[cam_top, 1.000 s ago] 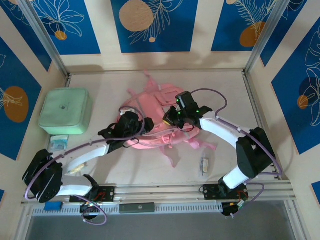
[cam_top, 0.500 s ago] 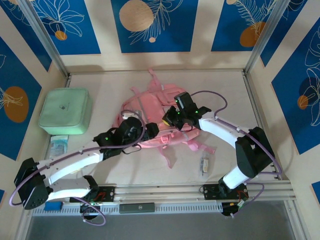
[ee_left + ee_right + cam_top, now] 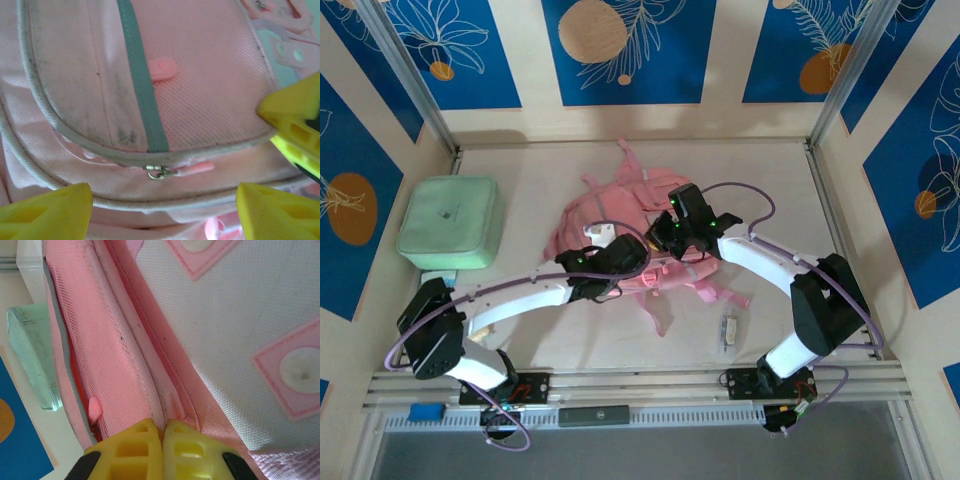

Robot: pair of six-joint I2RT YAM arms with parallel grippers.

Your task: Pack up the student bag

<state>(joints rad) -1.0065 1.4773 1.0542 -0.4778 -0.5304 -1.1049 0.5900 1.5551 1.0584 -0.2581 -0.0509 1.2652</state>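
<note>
With our right pincer (image 3: 162, 432) clamped on the bag (image 3: 610, 205) seam, we should pull it taut, then lower our wide-open, empty left pincer (image 3: 162, 212) squarely around the zipper pull (image 3: 195, 168).

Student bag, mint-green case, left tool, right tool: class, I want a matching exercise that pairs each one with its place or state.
Things:
1. student bag
2. mint-green case
3. left tool
4. right tool

Places or states:
A. shut, pinching a pink seam
B. pink, in the middle of the table
C. open, facing a zipper pull
D. at the table's left side

Pairs: 1-B, 2-D, 3-C, 4-A
</note>
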